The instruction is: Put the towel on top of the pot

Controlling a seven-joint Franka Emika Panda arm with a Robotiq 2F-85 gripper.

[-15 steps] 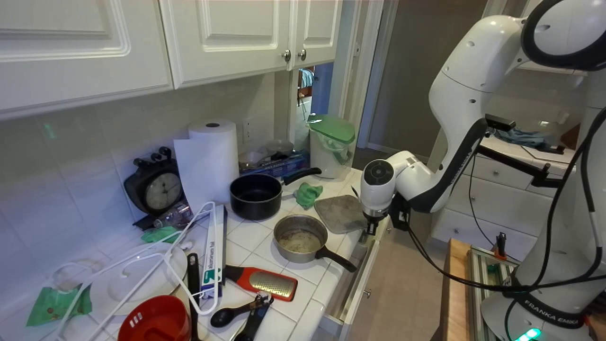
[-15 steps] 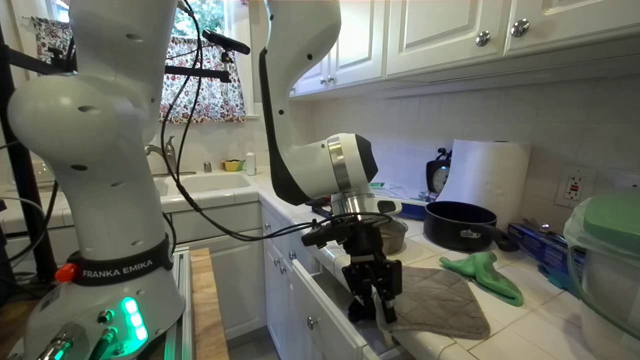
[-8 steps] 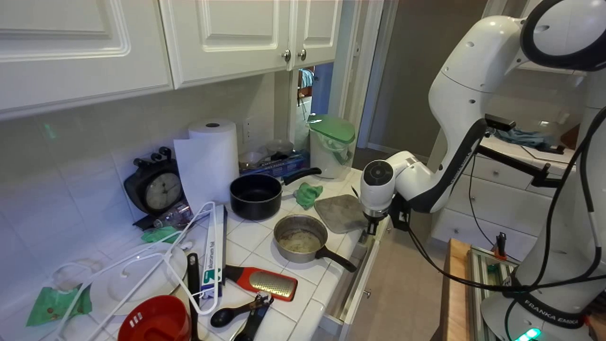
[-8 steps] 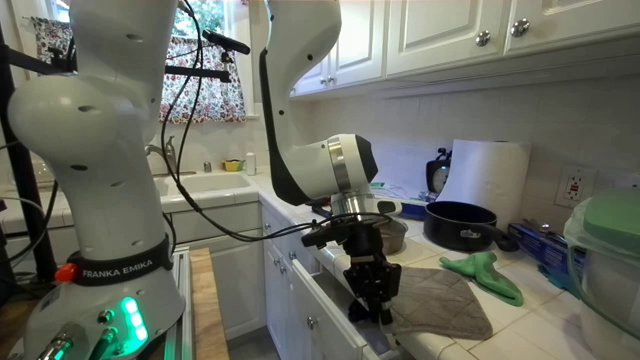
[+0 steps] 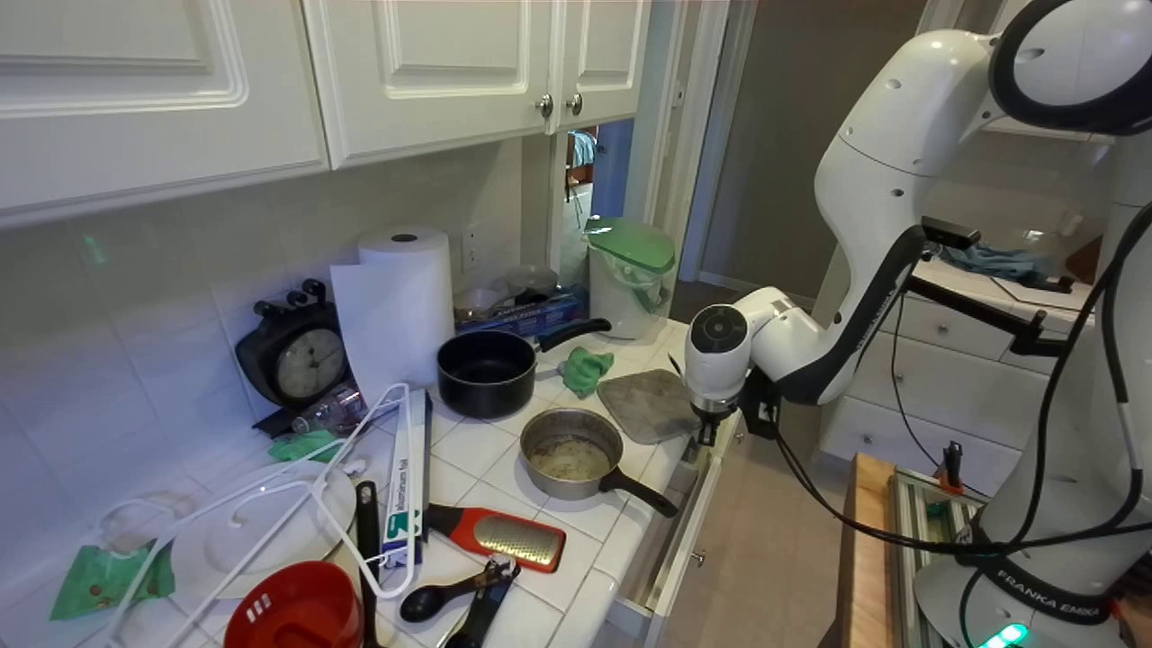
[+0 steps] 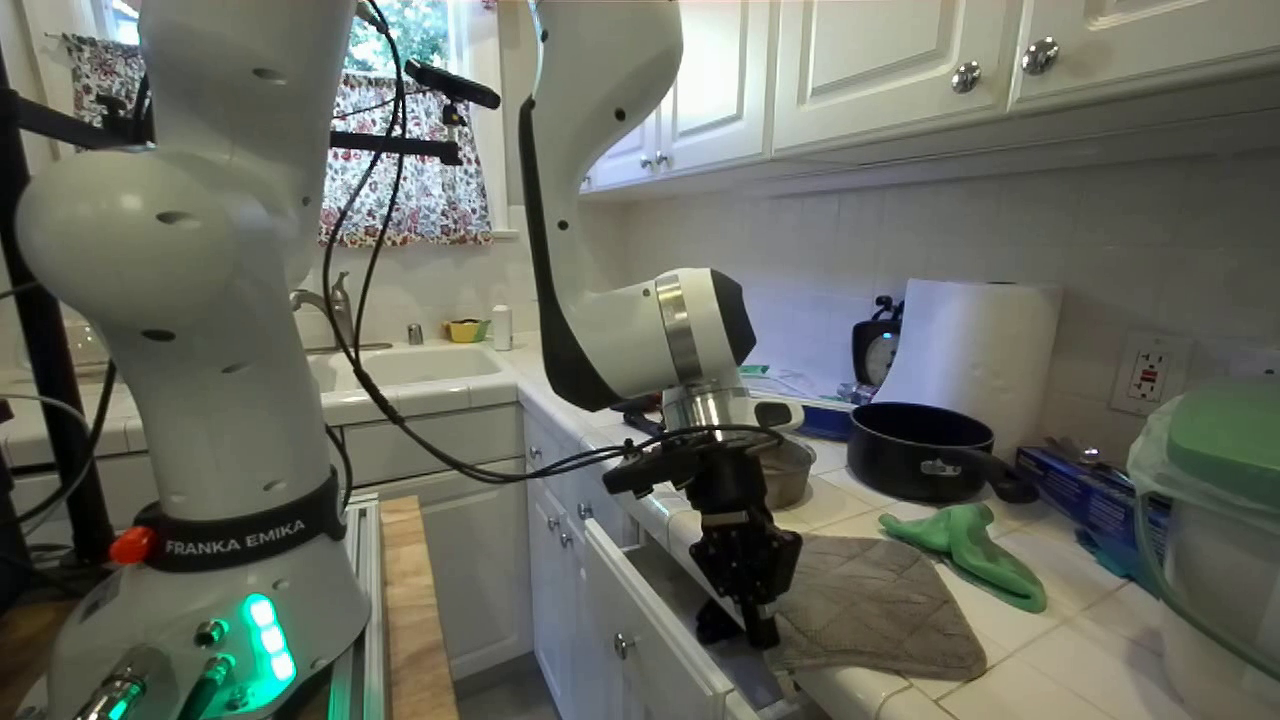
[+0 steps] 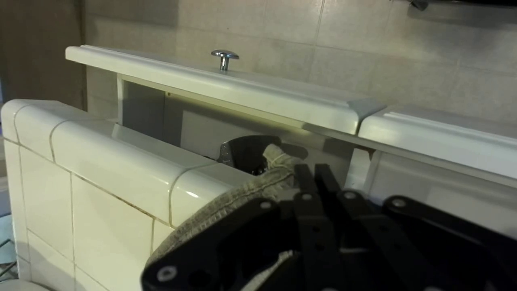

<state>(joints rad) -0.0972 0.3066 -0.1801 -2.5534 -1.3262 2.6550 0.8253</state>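
My gripper (image 7: 313, 169) has drawn nearly together since the earlier frame; whether it pinches the towel (image 6: 875, 610) at its tips, cannot tell. Probably light, soft; hold by the overhanging corner (image 7: 278, 157).

Jaws have drawn together; the towel (image 6: 880, 612) shifted slightly (whether pinched, unclear).

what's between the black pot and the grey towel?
A crumpled green cloth lies between the black pot and the grey towel; both exterior views show it.
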